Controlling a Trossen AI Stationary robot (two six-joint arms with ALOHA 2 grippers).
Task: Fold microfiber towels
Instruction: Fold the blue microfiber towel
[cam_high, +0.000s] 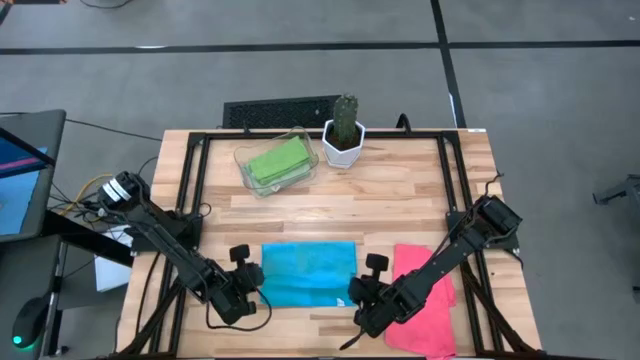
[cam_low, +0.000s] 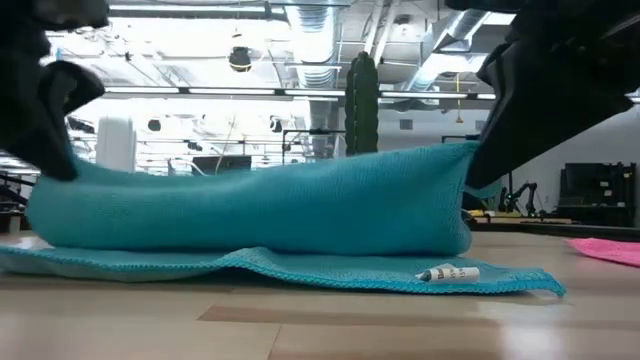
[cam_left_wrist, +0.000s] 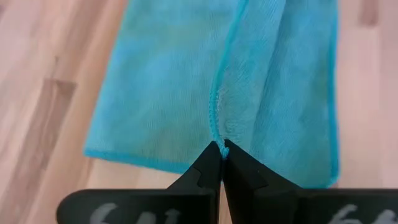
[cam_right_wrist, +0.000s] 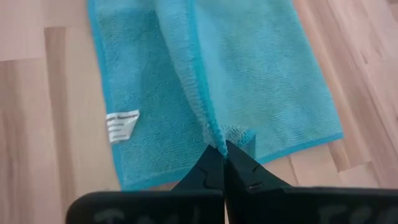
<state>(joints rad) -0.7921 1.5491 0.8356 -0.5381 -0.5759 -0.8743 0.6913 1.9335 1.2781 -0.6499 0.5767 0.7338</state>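
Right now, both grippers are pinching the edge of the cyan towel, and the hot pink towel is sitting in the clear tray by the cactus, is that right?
Not quite. The left gripper and right gripper do pinch the cyan towel, but in the high view the clear tray holds a green towel. The hot pink towel lies on the table under the right arm.
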